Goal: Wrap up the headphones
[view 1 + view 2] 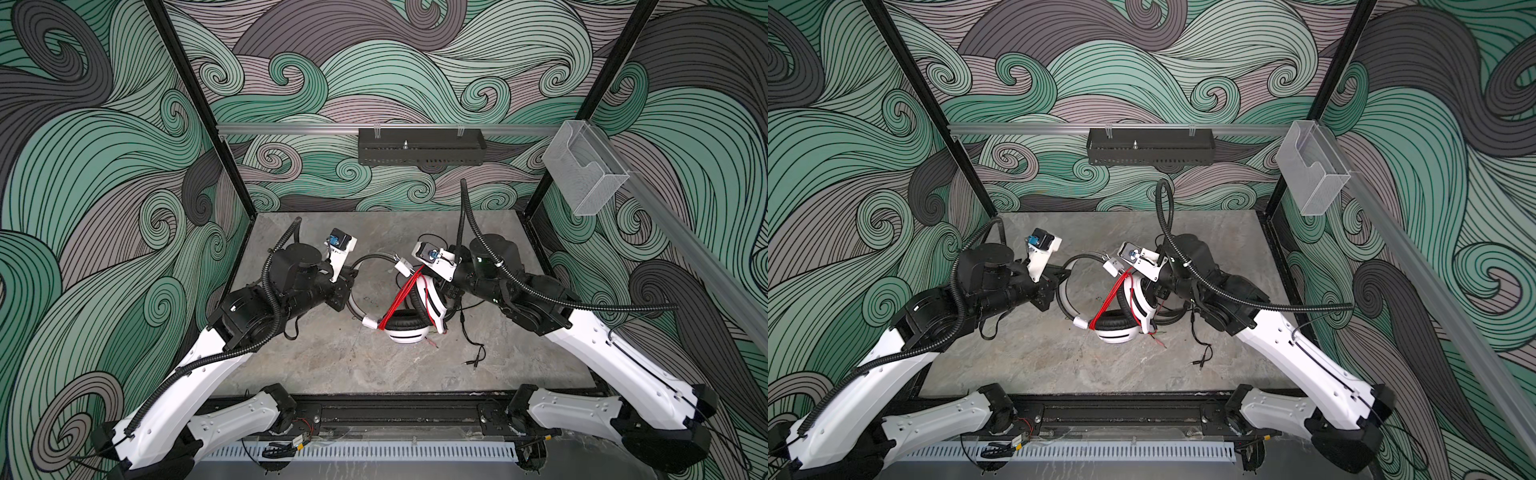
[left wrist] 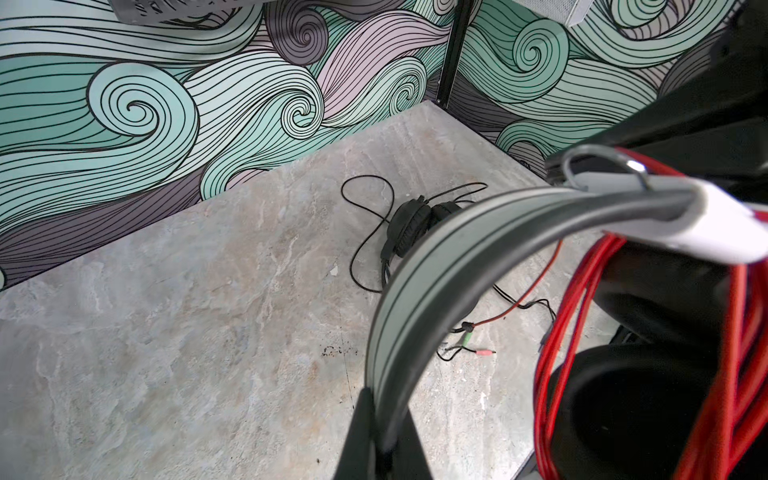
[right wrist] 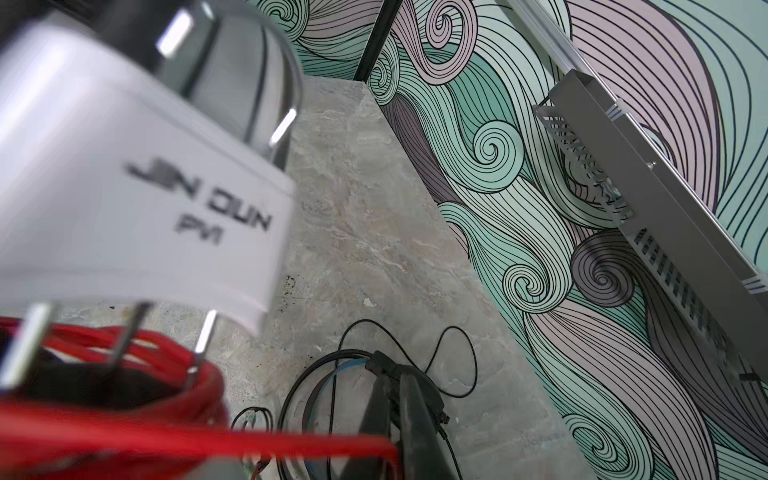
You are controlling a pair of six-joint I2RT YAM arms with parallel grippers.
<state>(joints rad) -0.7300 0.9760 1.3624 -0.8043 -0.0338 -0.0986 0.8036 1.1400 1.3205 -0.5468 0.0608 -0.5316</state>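
The left gripper's fingers are pressed onto the band of the white headset, pinching it edge-on partway along the arc. From that grip the band curves up to a white slider block and a metal hoop, seen close in the left wrist view. In both top views the left gripper sits on the left side of the band loop, over mid-table.

The right gripper's fingers stand close together, and a taut strand of the red cord runs straight into them, so they appear to pinch it. In both top views this gripper sits beside the white headset's upper slider.

The cord lies in several strands bundled diagonally across the white headset, from one slider down to the other, over the black pads. A loose thin end trails on the table by the lower cup. Whether that cup touches the table I cannot tell.

The black headset lies flat on the table just beyond the white one, under the right arm, blue showing inside its band. Its black lead is unwound, looping toward the front, with plugs lying loose
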